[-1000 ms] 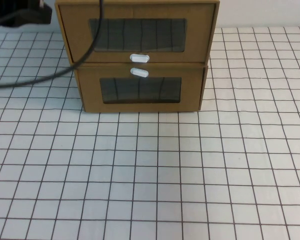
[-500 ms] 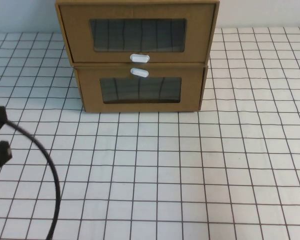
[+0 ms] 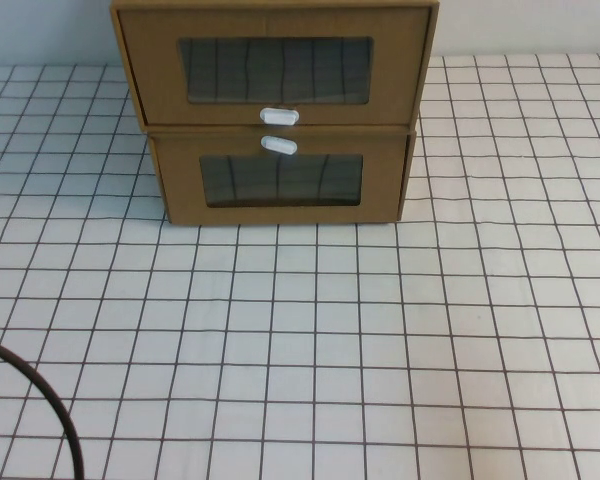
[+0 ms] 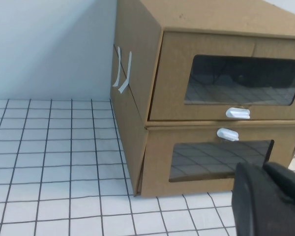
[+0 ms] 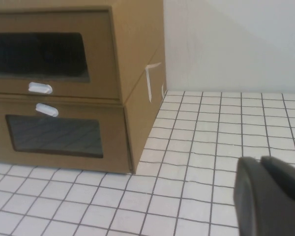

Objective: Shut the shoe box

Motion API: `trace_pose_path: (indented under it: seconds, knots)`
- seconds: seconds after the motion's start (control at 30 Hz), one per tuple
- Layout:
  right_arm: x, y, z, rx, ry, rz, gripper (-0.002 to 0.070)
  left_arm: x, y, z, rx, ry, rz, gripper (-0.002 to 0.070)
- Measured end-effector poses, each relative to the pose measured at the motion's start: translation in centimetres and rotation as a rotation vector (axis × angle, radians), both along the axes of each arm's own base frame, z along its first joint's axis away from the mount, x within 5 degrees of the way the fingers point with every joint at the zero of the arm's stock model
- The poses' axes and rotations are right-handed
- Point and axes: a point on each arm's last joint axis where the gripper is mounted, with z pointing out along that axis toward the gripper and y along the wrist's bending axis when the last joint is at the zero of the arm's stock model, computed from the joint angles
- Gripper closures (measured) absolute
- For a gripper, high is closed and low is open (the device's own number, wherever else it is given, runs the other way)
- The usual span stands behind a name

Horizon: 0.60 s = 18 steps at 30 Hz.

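The shoe box [image 3: 275,70] is the upper of two stacked brown cardboard drawer boxes at the table's far middle. It has a clear window and a white pull tab [image 3: 279,116] just below the window. Its drawer front sits about level with its sleeve. It also shows in the left wrist view [image 4: 226,78] and the right wrist view [image 5: 64,54]. My left gripper [image 4: 263,171] is shut and empty, well in front of the boxes on their left. My right gripper [image 5: 260,164] is shut and empty, in front on their right. Neither gripper shows in the high view.
The twin box [image 3: 280,180] lies under the shoe box, with its white tab above its window. A black cable [image 3: 40,395] curves across the near left corner. The white gridded table [image 3: 380,340] spreads in front. A pale wall [image 4: 49,44] stands behind the boxes.
My left arm and its cable drew back from the boxes' upper left, down the left side and out of the high view. Only a loop of cable remains. The boxes have not moved.
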Motion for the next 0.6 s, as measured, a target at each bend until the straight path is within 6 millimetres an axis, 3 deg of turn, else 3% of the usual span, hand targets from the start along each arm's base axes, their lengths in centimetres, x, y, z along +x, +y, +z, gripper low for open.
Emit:
trace_pose_path:
  seconds: [0.6]
  knots:
    - [-0.6, 1.0, -0.4, 0.087, 0.075, 0.107, 0.0689, 0.0, 0.0, -0.4, 0.002, 0.013, -0.001, 0.068]
